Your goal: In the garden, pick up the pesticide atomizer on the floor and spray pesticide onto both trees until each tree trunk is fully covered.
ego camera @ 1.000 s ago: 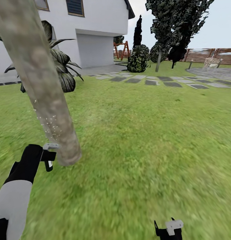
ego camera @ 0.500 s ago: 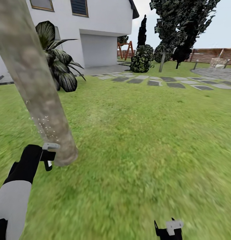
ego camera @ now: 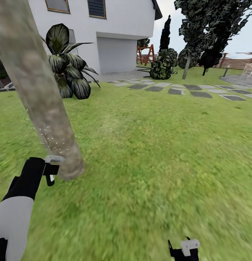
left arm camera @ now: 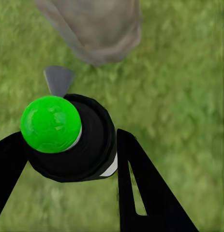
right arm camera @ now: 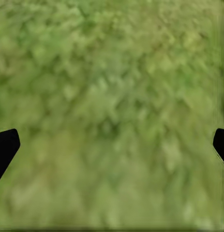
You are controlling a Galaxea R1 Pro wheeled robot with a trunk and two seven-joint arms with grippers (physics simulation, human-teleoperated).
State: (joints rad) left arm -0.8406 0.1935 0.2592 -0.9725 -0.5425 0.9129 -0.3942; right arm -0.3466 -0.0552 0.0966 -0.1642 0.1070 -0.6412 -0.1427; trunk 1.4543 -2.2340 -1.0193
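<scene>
The left gripper [ego camera: 49, 170] sits at about eight o'clock in the head view, its jaws closed around the spray bottle [left arm camera: 73, 137], whose grey nozzle touches or nearly touches the base of the tree trunk [ego camera: 39, 98]. White droplets speckle the bark just above. The bottle's round cap shows bright green from the wrist. The right gripper [ego camera: 184, 250], at five o'clock, hangs over grass [right arm camera: 112, 106] with jaws wide. Since a second ago the camera has turned: the house [ego camera: 115, 32] and palm [ego camera: 68, 69] sit farther right; both arms keep their places.
</scene>
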